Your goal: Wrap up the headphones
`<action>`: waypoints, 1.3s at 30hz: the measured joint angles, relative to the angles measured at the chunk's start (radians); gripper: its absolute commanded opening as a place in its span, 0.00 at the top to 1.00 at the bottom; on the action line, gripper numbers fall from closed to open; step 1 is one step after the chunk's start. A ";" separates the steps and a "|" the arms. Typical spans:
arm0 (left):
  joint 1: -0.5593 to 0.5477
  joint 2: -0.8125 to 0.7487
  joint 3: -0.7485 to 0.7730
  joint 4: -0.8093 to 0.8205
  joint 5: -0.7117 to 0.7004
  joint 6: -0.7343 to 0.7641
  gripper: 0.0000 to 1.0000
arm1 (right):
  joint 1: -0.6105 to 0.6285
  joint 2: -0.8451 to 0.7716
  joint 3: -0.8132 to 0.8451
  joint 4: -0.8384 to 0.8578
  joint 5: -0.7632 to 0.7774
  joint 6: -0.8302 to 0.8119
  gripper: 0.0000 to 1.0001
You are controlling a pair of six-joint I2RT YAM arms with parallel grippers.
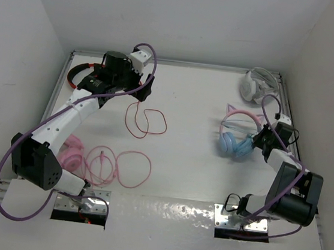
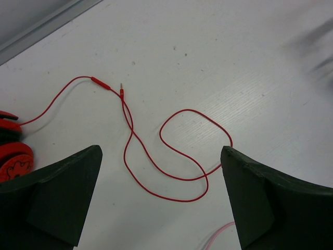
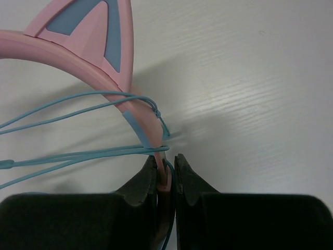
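- Nearest you, both arm bases sat at the edge of the table (image 1: pixel 198 165). The pink headphones (image 1: pixel 72 153) lay just beside the left arm, partly hidden by it, and their pink cable (image 1: pixel 132 169) sprawled in loose loops to the right.
- On your right side, the headphones (image 1: pixel 237 142) lay on the table with the blue ear cups (image 1: pixel 234 146) toward you and the pink headband (image 3: pixel 78 49) arching away beyond them.
- Your right gripper (image 3: pixel 166 165) was clamped on one end of the headband. Its fingers were nearly together with the pink strip pinched between them, and a strand of blue cable (image 3: pixel 78 101) ran down through the same gap.
- In the right wrist view, that cable crossed the headband in several strands just beyond the fingertips, below one cat ear (image 3: pixel 99 31), and ran off the left edge of the picture.
- Farther out on the left, your left gripper (image 2: pixel 161 156) hung above the red cable (image 2: pixel 190 110) with its fingers spread wide and nothing between them.
- The red cable lay on the table in loose, crossing loops, its plug (image 2: pixel 121 89) lying free.
- The red headphones (image 1: pixel 79 74) sat near the far left corner, beyond the left arm.
- A white headset (image 1: pixel 257 84) rested by the far right edge, apart from the headphones.
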 measured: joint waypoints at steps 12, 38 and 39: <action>0.000 0.000 0.000 0.000 0.000 0.000 0.05 | -0.035 0.122 0.096 -0.112 0.145 0.051 0.82; 0.002 0.004 0.000 -0.001 -0.024 0.008 0.02 | 0.041 -0.208 0.179 -0.238 0.190 0.062 0.24; 0.005 0.004 0.000 -0.001 -0.034 0.011 0.02 | 0.071 -0.229 0.179 -0.250 0.210 0.060 0.24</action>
